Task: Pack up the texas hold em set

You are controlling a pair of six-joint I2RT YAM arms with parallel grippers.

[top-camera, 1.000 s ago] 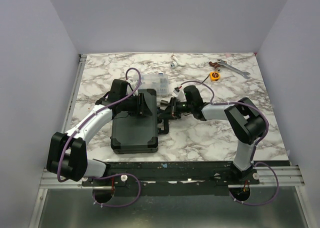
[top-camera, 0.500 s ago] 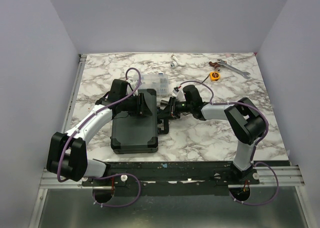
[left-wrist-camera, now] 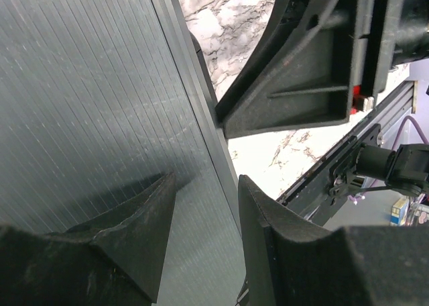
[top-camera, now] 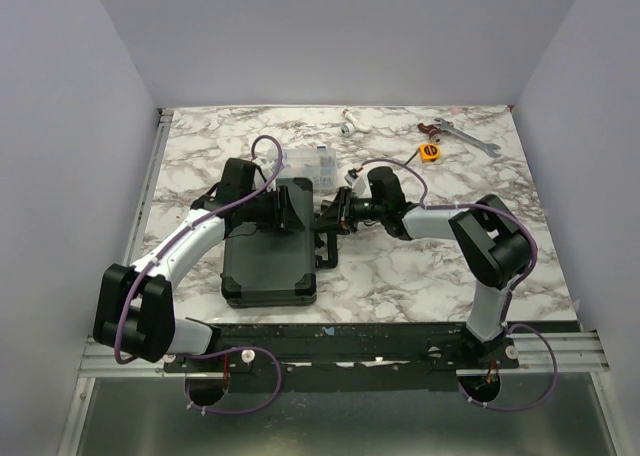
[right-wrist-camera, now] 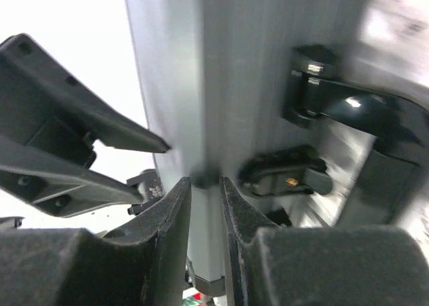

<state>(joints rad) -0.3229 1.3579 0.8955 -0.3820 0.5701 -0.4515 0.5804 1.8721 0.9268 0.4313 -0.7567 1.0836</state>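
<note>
On the left, our left gripper hovers near the middle of the right edge of the black rectangular hard case with ribbed lid. The case lies shut and flat on the white marbled table, left of centre. The wrist view shows the fingers spread, with the lid's edge strip running between them. We cannot tell whether they bear on it. We judge the step in hand to be fastening the side, so this arm does best pressing straight down near the seam to keep both halves flush. To the right, our right gripper meets the case's long side with its fingers parted by a narrow gap and clamping nothing we can make out. Just right of them sits the small dark latch, below the black curved handle. We should shift onto that latch, push it square and flat, and avoid snagging the handle.
</note>
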